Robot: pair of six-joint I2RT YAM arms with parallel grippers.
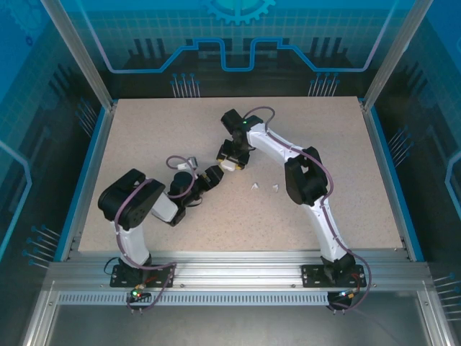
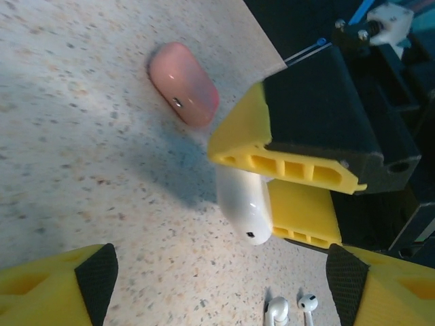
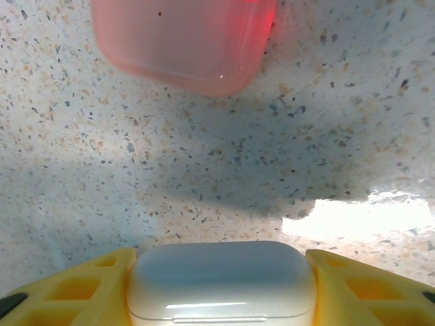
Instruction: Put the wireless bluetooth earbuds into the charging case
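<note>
**Right gripper's got the white case, earbuds loose on the table**

The right gripper (image 3: 221, 293) is clamped on the white charging case (image 3: 221, 275). There's a yellow finger pressed against each end, so the case's long axis runs straight across from one finger to the other. A thin seam line shows along the edge nearest the wrist camera, and the lid looks closed.

From the left wrist camera the same case is a smooth white pebble poking out from between those fingers. Its long axis points roughly away from the left gripper (image 2: 221, 275), with a small dark dot at the near end. I can't tell if it's touching the table (image 2: 81, 156) or sitting just above it.

The left gripper is spread wide with nothing between its fingers, just bare table. From the top camera the two grippers are almost nose to nose.

The pink charging case (image 3: 183, 41) lies on the table just past the right gripper's fingertips, apart from the white case. It looks closed, and from the left wrist its long axis slants diagonally.

The white earbuds (image 2: 277, 311) lie side by side on the table near one of the left gripper's fingertips, on the near side of the white case. Their bulb ends face the right gripper and the stems point back toward the left gripper, cut off by the frame edge. From above they're two white specks beside the right gripper, too small to tell which way they point.
</note>
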